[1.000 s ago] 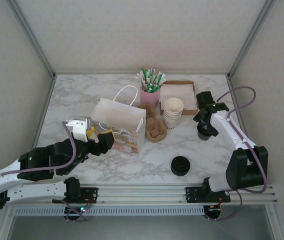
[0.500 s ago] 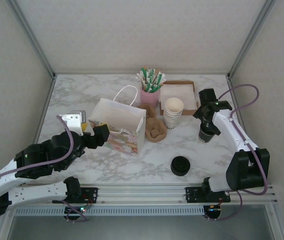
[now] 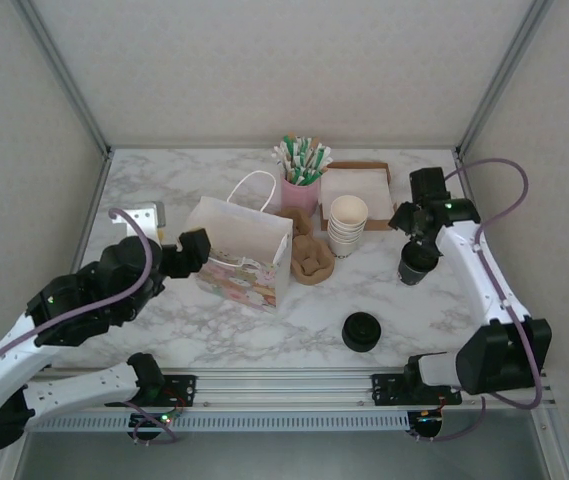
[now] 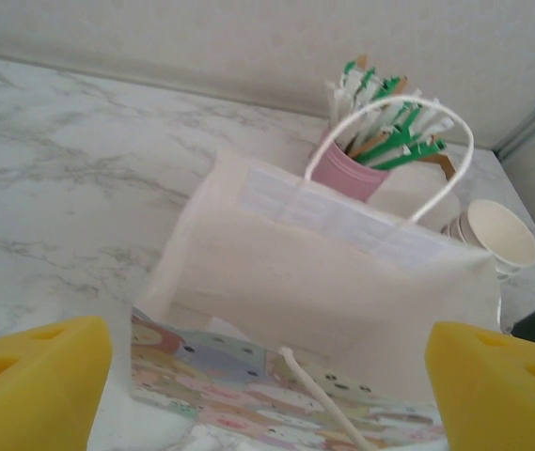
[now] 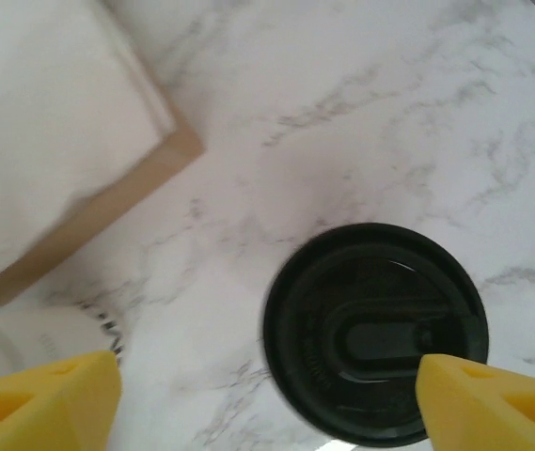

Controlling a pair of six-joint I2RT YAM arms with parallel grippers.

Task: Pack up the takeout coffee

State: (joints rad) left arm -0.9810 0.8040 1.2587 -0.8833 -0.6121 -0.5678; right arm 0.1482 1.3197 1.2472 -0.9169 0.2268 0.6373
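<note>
The takeout coffee (image 3: 416, 264), a black cup under a black lid (image 5: 375, 329), stands on the marble at the right. My right gripper (image 3: 417, 236) hovers just above it, on its far side. In the right wrist view my right gripper (image 5: 267, 404) is open, its yellow fingertips (image 5: 41, 395) wide apart, one over the lid's edge, and nothing is held. A white paper bag (image 3: 241, 250) with a printed front stands open at centre left. My left gripper (image 3: 195, 249) is open at its left side. In the left wrist view my left gripper (image 4: 276, 395) faces the bag's mouth (image 4: 342, 282), empty.
Behind the bag are a pink cup of wrapped straws (image 3: 301, 182) and a brown tray of napkins (image 3: 356, 188). A stack of lidless cups (image 3: 347, 224) and a cardboard carrier (image 3: 310, 256) stand mid-table. A loose black lid lies near the front.
My right gripper has risen and drawn back off the coffee, which stays standing on the table. My left arm has swung back and left along the bag's side.
</note>
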